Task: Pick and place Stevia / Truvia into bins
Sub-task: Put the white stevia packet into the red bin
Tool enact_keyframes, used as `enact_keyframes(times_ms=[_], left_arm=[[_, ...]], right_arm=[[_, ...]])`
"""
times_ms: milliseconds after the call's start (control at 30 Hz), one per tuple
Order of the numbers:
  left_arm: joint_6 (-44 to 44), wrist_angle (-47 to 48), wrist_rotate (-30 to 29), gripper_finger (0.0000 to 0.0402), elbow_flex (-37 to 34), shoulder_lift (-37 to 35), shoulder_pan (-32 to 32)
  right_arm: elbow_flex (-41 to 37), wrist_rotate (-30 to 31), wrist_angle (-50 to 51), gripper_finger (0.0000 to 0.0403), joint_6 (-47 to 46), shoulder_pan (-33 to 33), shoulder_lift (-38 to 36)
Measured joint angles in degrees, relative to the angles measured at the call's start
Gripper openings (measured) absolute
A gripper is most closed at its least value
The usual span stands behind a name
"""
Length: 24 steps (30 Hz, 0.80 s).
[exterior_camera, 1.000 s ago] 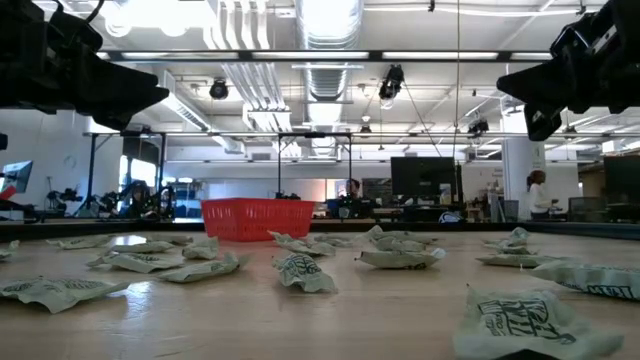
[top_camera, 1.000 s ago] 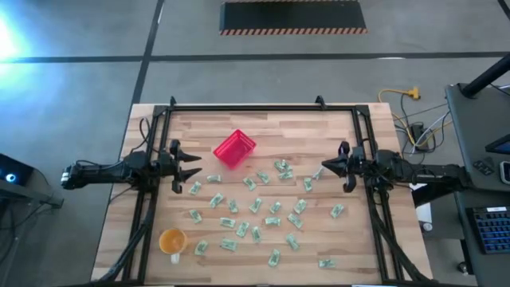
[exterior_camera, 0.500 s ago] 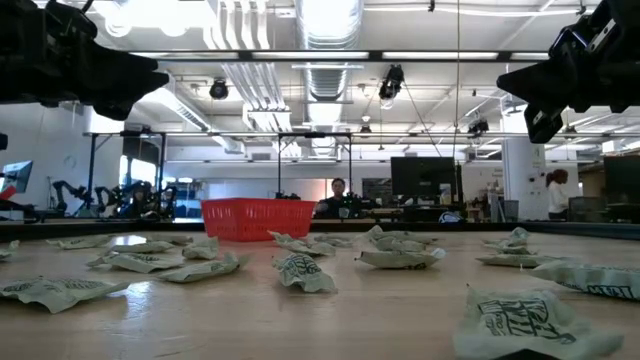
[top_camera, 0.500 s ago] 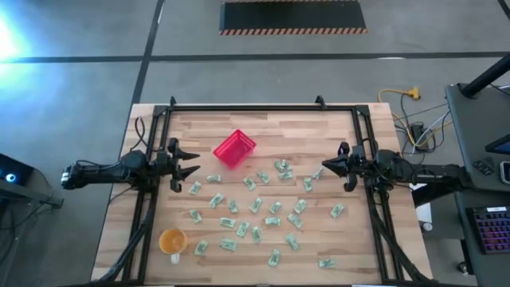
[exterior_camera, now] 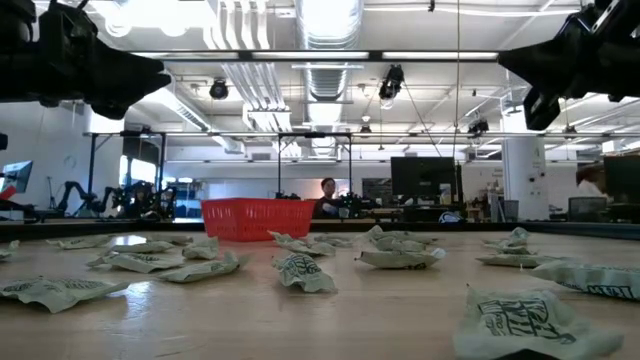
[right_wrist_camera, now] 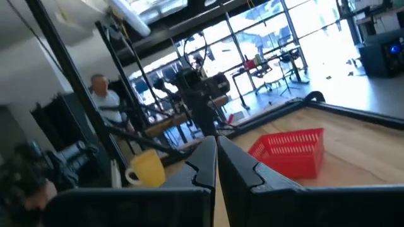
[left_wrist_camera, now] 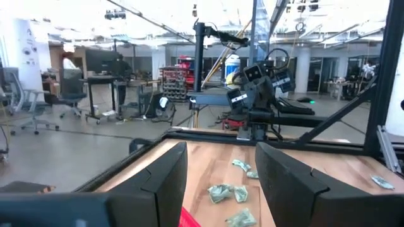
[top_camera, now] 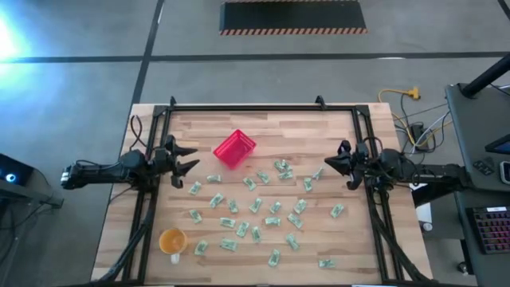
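Observation:
Many small pale green and white Stevia / Truvia packets (top_camera: pixel 256 206) lie flat and scattered over the middle and near part of the wooden table; they also show in the low view (exterior_camera: pixel 300 272). The red basket (top_camera: pixel 234 148) stands on the table toward the far side, left of centre. My left gripper (top_camera: pixel 191 158) hovers open at the table's left edge, above the wood, its fingers (left_wrist_camera: pixel 165 173) apart with nothing between them. My right gripper (top_camera: pixel 327 166) hovers shut at the right edge, its fingertips (right_wrist_camera: pixel 216 157) together and empty.
An orange cup (top_camera: pixel 173 240) stands near the front left corner. A black frame (top_camera: pixel 255 107) runs along the table's far and side edges. Bare wood lies between the basket and the far rail. A person (exterior_camera: pixel 326 196) shows in the room behind the table.
Both grippers have stayed where they were and tipped their fingertips up a little; in the low view the right one now sits higher in the picture. The packets and the basket have not moved. A person in the room behind has walked along.

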State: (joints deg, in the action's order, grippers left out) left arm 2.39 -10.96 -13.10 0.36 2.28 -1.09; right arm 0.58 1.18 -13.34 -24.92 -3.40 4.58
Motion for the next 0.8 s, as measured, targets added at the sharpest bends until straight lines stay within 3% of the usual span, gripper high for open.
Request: enact_keyframes(times_ms=[100, 333, 467, 600, 800], left_arm=[[5.23, -7.55, -1.19, 0.0171, 0.00, 0.33, -0.04], [5.50, -15.44, -1.05, 0.0171, -0.01, 0.20, -0.04], [3.97, -15.06, 1.27, 0.0171, -0.02, 0.79, -0.02], [5.26, -12.06, 11.99, 0.0171, 0.61, 3.36, 0.04], [4.04, -1.49, 10.92, 0.0171, 7.05, 14.87, -0.02]], right_arm=[[0.00, -2.51, 1.63, 0.0009, 2.76, 0.02, 1.09], [0.00, -4.71, 4.73, 0.0009, 6.95, 0.15, 6.51], [-0.02, -4.69, 4.10, 0.0009, 13.55, 0.15, 11.64], [-0.04, -4.74, -4.68, 0.0009, 18.96, 0.15, 16.60], [-0.03, -11.99, -16.63, 0.0009, 29.83, 0.15, 20.79]])
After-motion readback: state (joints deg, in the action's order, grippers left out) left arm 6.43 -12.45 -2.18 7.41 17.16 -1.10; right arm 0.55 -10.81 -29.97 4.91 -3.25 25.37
